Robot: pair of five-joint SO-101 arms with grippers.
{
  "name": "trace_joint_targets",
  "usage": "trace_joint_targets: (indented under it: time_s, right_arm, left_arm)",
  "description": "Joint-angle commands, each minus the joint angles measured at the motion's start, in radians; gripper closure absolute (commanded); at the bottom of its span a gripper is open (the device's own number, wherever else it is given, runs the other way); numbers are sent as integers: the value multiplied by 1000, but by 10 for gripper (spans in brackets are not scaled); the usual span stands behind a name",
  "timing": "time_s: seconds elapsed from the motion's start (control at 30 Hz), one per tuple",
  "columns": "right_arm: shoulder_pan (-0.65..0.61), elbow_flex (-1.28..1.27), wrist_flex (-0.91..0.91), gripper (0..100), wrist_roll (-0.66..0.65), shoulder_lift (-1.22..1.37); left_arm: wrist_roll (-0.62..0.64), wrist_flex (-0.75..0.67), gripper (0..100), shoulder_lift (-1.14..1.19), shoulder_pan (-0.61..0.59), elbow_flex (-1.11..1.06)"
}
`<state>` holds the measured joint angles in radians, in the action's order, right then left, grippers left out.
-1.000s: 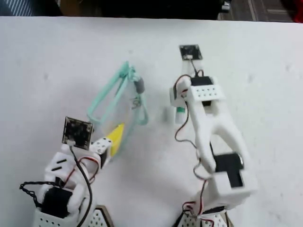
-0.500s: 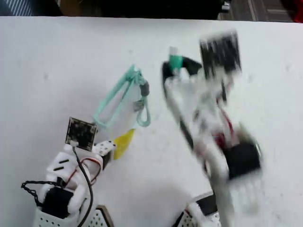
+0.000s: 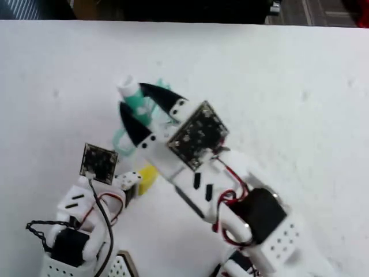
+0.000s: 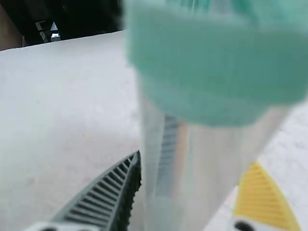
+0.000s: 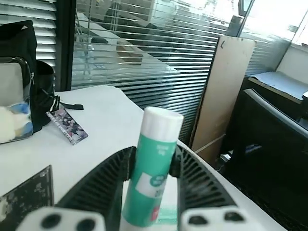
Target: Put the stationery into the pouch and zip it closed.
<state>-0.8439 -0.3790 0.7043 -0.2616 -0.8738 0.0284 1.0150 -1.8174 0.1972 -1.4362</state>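
A green and white glue stick [image 3: 136, 101] stands upright between the black fingers of my right gripper [image 3: 133, 97], which is shut on it and hangs above the pouch. In the right wrist view the glue stick [image 5: 155, 163] pokes out past the right gripper [image 5: 151, 192]. Most of the clear pouch with teal edging [image 3: 119, 138] is hidden beneath that gripper. My left gripper [image 3: 141, 176], with its yellow finger [image 3: 147, 175], is shut on the pouch's near corner. Up close, the pouch [image 4: 216, 72] passes between the left gripper [image 4: 195, 166] fingers.
White table [image 3: 300, 86] with bare room to the right and far side. The right arm's body [image 3: 253, 213] crosses the table's near middle, close to the left arm [image 3: 81, 219]. A black bag [image 5: 24, 72] shows far off in the right wrist view.
The right arm lifted the glue stick from right of the pouch and swung it left over the pouch. The left gripper kept its hold, and the pouch shifted slightly.
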Motion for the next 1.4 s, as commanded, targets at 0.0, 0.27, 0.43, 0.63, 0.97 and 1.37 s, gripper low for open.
trace_joint_targets:
  time_s: [0.0,0.27,0.43,0.63,0.97,1.37]
  right_arm:
    - [-27,6,-67,982,-12,30]
    - [-24,-14,-84,982,-12,91]
    - [-24,-98,-79,982,-14,81]
    - [-24,-109,-73,982,-14,54]
    - [-13,-236,18,787,-55,-119]
    - [-16,-255,76,859,-158,-245]
  left_arm:
    - [-8,0,675,-10,12,29]
    - [-8,-2,675,-10,10,34]
    - [-8,-2,675,-10,5,34]
    - [-6,-2,675,-10,5,34]
    - [-3,-2,675,-10,2,34]
    - [-3,-2,676,-10,5,29]
